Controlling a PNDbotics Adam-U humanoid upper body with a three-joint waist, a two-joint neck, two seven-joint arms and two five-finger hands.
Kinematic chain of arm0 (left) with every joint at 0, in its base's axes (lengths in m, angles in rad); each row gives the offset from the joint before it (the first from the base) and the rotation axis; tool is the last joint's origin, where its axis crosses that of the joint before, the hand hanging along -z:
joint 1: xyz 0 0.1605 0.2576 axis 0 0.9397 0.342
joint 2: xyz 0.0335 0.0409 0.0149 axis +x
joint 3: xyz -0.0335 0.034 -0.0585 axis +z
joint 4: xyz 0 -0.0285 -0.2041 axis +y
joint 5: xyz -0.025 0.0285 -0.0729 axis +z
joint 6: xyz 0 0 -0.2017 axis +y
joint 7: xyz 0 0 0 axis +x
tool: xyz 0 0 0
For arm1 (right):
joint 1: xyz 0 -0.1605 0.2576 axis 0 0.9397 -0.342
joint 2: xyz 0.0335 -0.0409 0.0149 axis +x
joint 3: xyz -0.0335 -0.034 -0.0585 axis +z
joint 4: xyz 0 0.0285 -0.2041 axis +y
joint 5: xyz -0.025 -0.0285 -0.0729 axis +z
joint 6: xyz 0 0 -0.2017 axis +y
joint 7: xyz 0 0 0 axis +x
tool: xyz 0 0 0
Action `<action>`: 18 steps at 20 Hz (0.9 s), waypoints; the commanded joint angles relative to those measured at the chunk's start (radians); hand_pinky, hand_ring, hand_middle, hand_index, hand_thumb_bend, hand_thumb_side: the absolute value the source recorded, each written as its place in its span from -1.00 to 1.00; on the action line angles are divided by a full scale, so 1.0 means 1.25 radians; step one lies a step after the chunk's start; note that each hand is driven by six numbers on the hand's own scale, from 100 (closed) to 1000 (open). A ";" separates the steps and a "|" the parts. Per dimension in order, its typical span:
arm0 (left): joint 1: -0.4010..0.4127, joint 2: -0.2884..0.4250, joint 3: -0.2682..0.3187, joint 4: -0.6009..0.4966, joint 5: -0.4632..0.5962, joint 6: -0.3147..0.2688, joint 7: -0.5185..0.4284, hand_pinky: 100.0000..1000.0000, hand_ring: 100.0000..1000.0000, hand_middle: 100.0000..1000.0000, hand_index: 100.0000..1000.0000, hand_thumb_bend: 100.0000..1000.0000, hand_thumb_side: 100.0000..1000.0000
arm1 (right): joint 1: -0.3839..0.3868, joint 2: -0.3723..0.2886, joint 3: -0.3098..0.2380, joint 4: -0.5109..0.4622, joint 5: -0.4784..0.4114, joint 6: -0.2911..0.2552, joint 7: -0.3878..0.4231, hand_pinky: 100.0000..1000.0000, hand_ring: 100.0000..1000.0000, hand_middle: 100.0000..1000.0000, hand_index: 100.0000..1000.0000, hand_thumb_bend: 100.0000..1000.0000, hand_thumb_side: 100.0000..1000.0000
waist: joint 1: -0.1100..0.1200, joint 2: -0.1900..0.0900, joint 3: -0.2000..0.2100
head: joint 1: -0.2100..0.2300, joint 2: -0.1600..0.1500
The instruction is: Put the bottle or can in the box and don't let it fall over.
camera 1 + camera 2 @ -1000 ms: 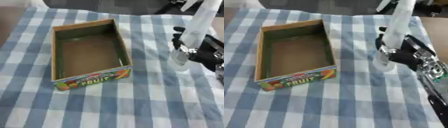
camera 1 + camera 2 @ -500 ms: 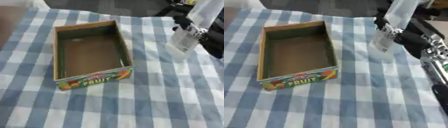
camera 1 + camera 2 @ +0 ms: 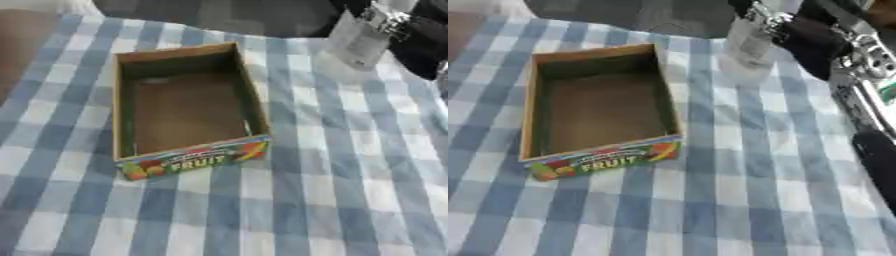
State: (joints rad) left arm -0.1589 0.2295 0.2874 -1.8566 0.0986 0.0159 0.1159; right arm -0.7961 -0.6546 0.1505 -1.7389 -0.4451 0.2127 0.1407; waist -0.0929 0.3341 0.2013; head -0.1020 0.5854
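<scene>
On the blue-and-white checked cloth (image 3: 350, 165), at about nine o'clock from the middle of the view, sat an open cardboard box (image 3: 182, 107) with a printed fruit label along its near wall; its brown floor held nothing. Well apart from it, toward one o'clock, a clear bottle (image 3: 359, 37) hung tilted, its lower end well above the cloth near the far edge and its top running out of the frame. At two o'clock, the right hand (image 3: 802, 32) was wrapped about the bottle's lower half, its dark fingers curled round it. From there the black-and-silver forearm (image 3: 868, 75) ran down the right edge toward four o'clock. No left hand showed in either view.
</scene>
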 commanded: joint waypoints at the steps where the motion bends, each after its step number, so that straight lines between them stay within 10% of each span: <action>1: -0.012 0.024 -0.002 -0.020 0.000 -0.001 -0.005 0.95 -0.17 0.01 0.45 0.34 -0.26 | -0.044 -0.002 0.005 0.032 -0.001 0.001 -0.004 0.73 1.00 0.95 -0.92 -1.00 -0.36 | 0.000 -0.017 0.013 | -0.024 -0.019; 18: -0.052 0.029 -0.003 -0.025 0.005 -0.007 0.003 0.95 -0.17 0.01 0.45 0.35 -0.26 | -0.175 0.105 0.069 0.234 0.106 -0.108 -0.123 0.70 1.00 0.91 -0.87 -1.00 -0.29 | -0.021 0.005 0.150 | -0.123 -0.046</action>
State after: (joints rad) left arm -0.2134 0.2379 0.2803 -1.8627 0.1048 0.0095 0.1153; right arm -0.9899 -0.5157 0.2382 -1.4481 -0.3266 0.0849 -0.0007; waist -0.1276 0.3564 0.3905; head -0.2486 0.5421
